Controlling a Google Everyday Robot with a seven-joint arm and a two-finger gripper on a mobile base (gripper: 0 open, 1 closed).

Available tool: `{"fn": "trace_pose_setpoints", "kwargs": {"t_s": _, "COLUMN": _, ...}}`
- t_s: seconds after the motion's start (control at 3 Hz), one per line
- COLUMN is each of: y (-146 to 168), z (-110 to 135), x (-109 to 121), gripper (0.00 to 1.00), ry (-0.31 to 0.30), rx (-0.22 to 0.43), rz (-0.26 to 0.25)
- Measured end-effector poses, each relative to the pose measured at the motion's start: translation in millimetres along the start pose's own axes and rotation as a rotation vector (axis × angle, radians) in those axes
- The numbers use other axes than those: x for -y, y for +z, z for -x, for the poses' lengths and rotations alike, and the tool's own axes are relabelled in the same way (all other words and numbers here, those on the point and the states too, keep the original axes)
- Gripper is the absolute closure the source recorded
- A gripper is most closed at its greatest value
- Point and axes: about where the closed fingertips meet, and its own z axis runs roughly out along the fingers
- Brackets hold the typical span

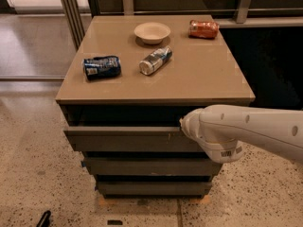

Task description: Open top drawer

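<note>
The top drawer (123, 138) is the widest grey-brown front of three under the tan cabinet top (199, 79). It stands out a little from the cabinet, with a dark gap above it. My white arm reaches in from the right, and my gripper (183, 126) is at the drawer's upper edge, right of centre. The arm's round wrist hides the fingers and the right part of the drawer front. Two narrower drawer fronts (142, 165) sit below, pushed in.
On the cabinet top lie a crushed blue can (102, 67), a silver can (155, 60) on its side, a pale bowl (152, 32) and an orange can (203, 29). Speckled floor lies in front and left. A dark counter stands behind and right.
</note>
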Motion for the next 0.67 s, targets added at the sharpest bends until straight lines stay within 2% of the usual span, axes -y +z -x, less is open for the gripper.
{"fn": "trace_pose_setpoints", "kwargs": {"t_s": 0.67, "y": -4.0, "z": -7.6, "x": 0.8, "gripper": 1.0, "ry": -0.019, "rx": -0.025, "rz": 0.004}}
